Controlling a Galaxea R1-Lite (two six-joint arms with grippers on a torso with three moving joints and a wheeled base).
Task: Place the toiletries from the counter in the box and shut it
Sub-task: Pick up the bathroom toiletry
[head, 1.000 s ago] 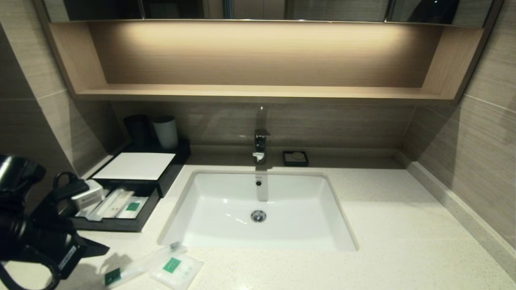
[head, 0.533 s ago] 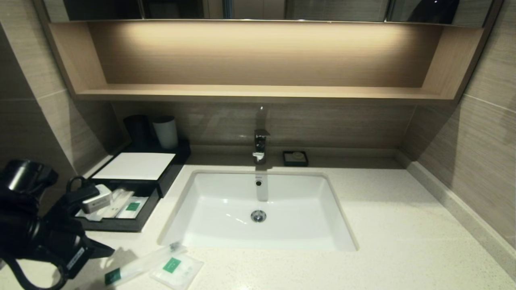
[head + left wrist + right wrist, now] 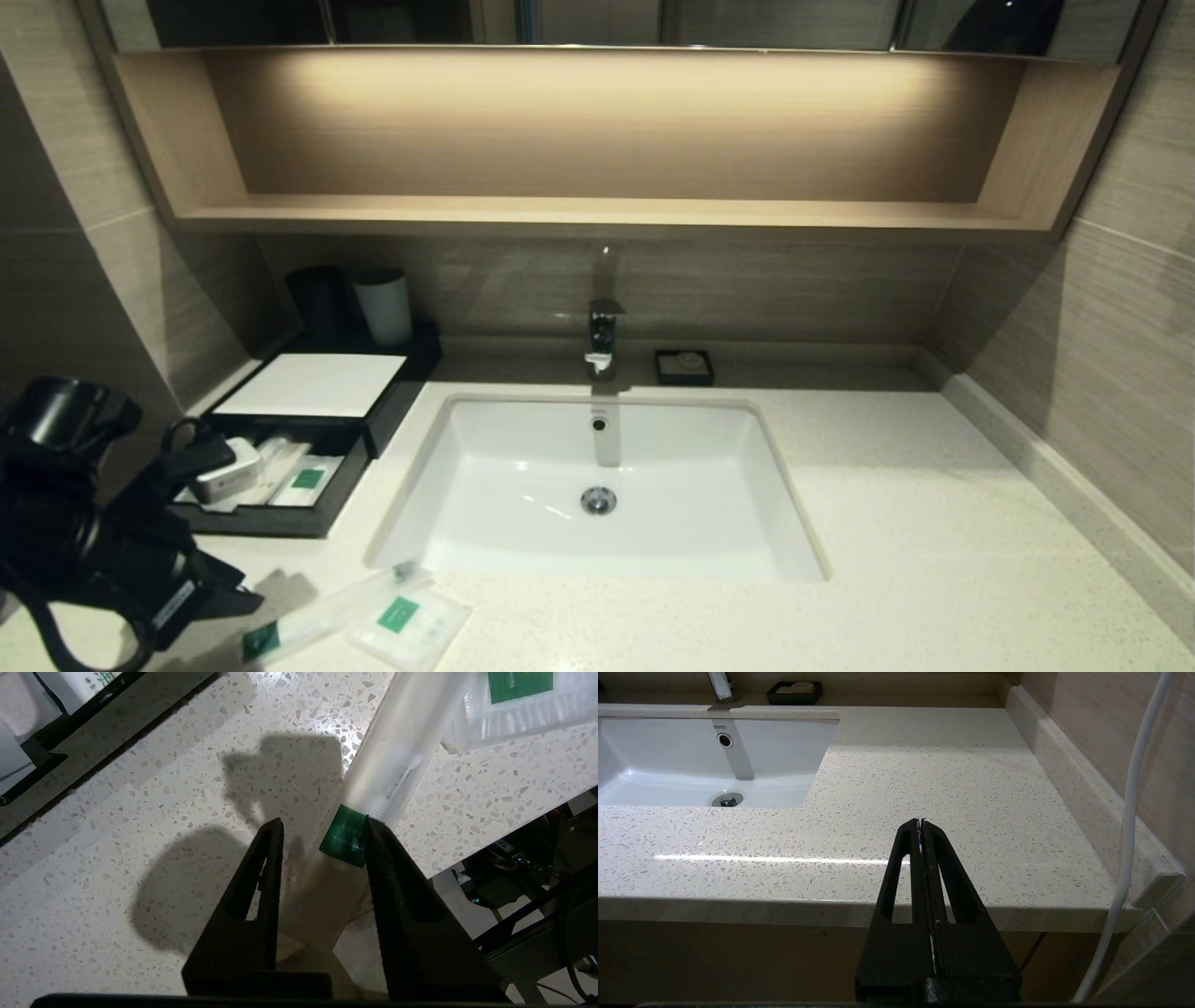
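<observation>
The long thin packet and the flat squarish packet lie side by side on the counter near its front left edge. My left gripper is open and low over the counter. In the left wrist view the long packet runs between the open fingers of the left gripper, its green-labelled end beside one fingertip; the squarish packet lies beyond. The black box with its white top panel stands at the left, its drawer pulled out and holding similar packets. My right gripper is shut and empty.
A white sink with a faucet takes the counter's middle. A small dark soap dish sits behind it. Two cups stand behind the box. The wooden shelf hangs above. The counter's front edge is close to the packets.
My left arm has moved right and down toward the labelled end of the long packet. The packets, the box and the right arm have not moved.
</observation>
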